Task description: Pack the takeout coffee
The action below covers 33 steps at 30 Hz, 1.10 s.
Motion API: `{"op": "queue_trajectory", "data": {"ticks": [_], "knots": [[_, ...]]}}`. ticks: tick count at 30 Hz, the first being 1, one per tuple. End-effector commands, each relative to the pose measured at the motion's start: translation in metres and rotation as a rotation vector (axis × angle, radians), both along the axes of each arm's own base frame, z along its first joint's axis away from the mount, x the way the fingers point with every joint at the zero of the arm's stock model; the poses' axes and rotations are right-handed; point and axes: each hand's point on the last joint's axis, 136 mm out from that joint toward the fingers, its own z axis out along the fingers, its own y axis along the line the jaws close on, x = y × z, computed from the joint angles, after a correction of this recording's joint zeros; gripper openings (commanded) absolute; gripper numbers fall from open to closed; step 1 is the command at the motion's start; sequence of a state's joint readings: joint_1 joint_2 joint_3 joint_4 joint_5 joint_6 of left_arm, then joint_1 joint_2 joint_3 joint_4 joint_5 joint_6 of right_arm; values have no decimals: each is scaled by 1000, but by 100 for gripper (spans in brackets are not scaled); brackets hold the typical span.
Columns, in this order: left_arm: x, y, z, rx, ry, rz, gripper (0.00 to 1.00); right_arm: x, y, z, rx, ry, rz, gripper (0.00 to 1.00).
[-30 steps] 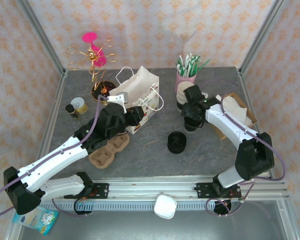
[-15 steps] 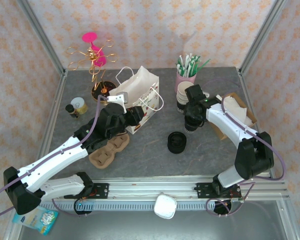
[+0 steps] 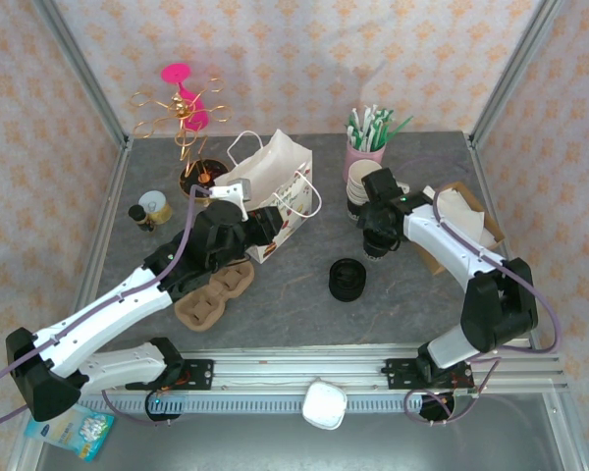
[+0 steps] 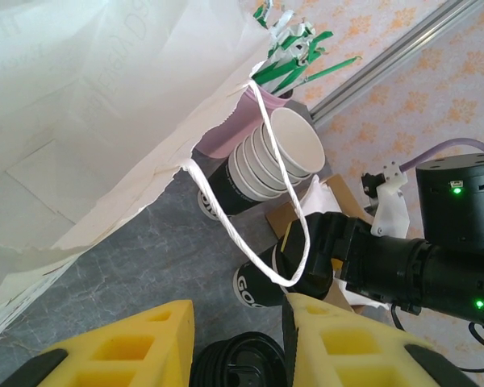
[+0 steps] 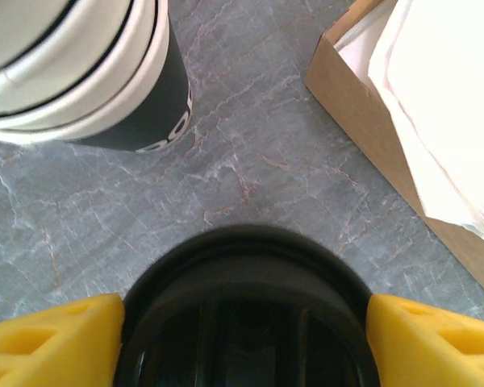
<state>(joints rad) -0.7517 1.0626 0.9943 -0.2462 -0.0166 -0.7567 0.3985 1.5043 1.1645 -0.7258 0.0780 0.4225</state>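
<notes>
The takeout coffee (image 4: 258, 286), a black paper cup with a round black lid (image 5: 246, 266), stands on the table just in front of the stack of lidless cups. My right gripper (image 3: 373, 237) hangs straight over it. In the right wrist view the right gripper (image 5: 244, 316) is open, with a yellow finger close against each side of the lid. My left gripper (image 3: 263, 224) is at the mouth of the white paper bag (image 3: 270, 186). In its wrist view the left gripper (image 4: 238, 305) stands partly open with nothing between the fingers. The bag's cord handle (image 4: 294, 242) loops down to its right fingertip.
The stack of cream-rimmed cups (image 3: 358, 182) and a pink holder of green straws (image 3: 366, 147) stand behind the coffee. A low pile of black lids (image 3: 347, 280) lies in front. A cardboard box of napkins (image 3: 461, 221) is at the right. A brown cup carrier (image 3: 214, 292) lies under the left arm.
</notes>
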Motion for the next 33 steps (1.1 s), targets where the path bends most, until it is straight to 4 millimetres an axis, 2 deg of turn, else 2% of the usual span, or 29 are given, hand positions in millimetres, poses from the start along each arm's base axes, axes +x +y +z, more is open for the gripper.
{"op": "queue_trajectory", "data": {"ticks": [1, 7, 12, 15, 19, 25, 28, 33], "knots": [[1, 7, 17, 13, -38, 14, 33, -3, 3, 24, 21, -25, 5, 82], [-4, 10, 31, 8, -59, 6, 33, -4, 6, 60, 66, -102, 23, 91], [-15, 23, 48, 4, -83, 14, 34, -13, 17, 93, 107, -171, 73, 92], [-25, 41, 57, 23, -88, 49, 35, -25, 31, 113, 150, -207, 127, 93], [-39, 77, 56, 83, -70, 144, 36, -47, 53, 130, 211, -249, 226, 93], [-59, 130, 35, 178, -9, 310, 37, -85, 106, 149, 287, -283, 422, 92], [-64, 141, 18, 192, 23, 351, 39, -105, 138, 156, 294, -291, 527, 91], [-70, 153, -9, 227, 95, 411, 41, -141, 204, 154, 238, -289, 716, 90]]}}
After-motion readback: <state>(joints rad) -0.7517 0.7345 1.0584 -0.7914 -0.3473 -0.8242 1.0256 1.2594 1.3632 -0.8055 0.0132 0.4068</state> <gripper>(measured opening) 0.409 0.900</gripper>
